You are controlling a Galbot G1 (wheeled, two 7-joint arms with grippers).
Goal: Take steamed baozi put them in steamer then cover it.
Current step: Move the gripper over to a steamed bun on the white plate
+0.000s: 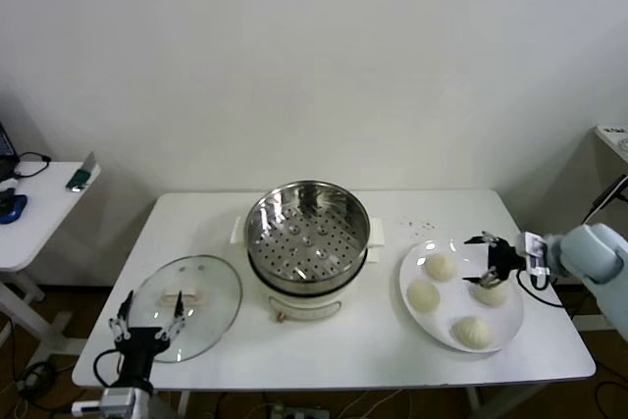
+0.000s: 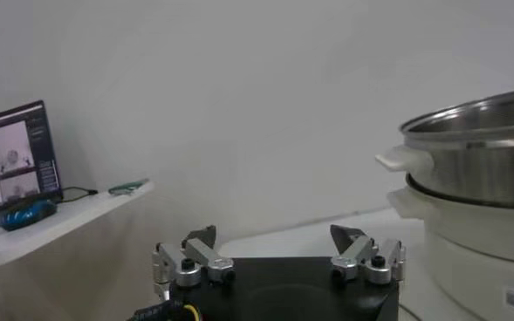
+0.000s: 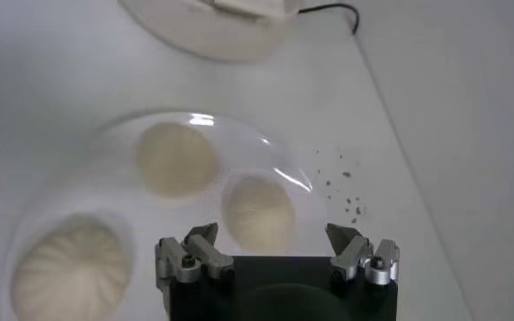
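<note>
The steamer (image 1: 307, 237) stands open at the table's middle, its perforated tray empty; it also shows in the left wrist view (image 2: 475, 148). The cover (image 1: 186, 306) lies flat on the table to its left. Four steamed baozi lie on a white plate (image 1: 453, 247) at the right: (image 1: 440, 266), (image 1: 423, 295), (image 1: 494, 293), (image 1: 473, 332). My right gripper (image 1: 483, 260) is open and empty just above the plate's right side, with one baozi (image 3: 258, 212) ahead between its jaws (image 3: 272, 244). My left gripper (image 1: 149, 326) is open and empty high above the cover's near edge (image 2: 278, 244).
A small side table (image 1: 39, 208) with a monitor (image 2: 12, 157) and small items stands off to the left. Dark crumbs (image 1: 422, 223) lie on the table behind the plate. The wall runs behind the table.
</note>
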